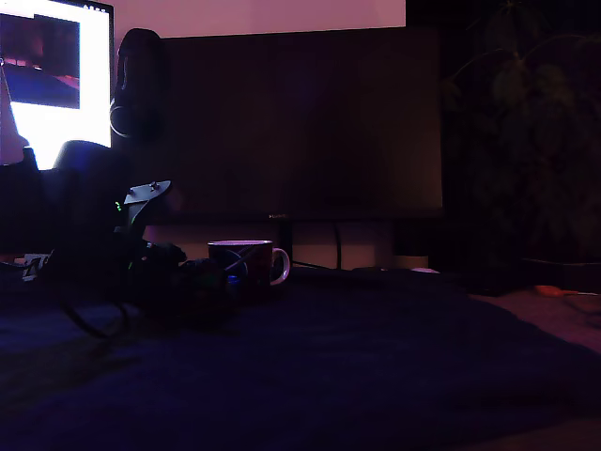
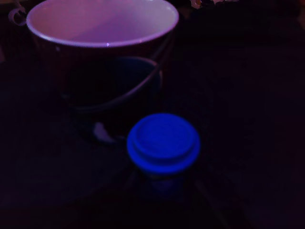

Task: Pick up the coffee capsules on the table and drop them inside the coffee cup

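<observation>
The scene is very dark. The coffee cup [image 1: 250, 262], a dark mug with a white handle on the exterior view's right, stands on the dark cloth. Its pale inner rim [image 2: 102, 42] fills the far part of the wrist view, and thin light curved lines cross its side. A bright blue coffee capsule [image 2: 163, 143] sits just in front of the mug's wall and shows as a small blue glint [image 1: 231, 279] in the exterior view. My gripper [image 1: 216, 280] is low beside the mug on the exterior view's left. Its fingers are lost in the dark.
A dark cloth [image 1: 357, 366] covers the table. A large dark monitor [image 1: 291, 122] stands behind the mug, and a lit screen [image 1: 56, 85] glows at the exterior view's far left. A cable [image 1: 94, 324] loops on the cloth beside the arm. A plant [image 1: 535, 113] stands at the right.
</observation>
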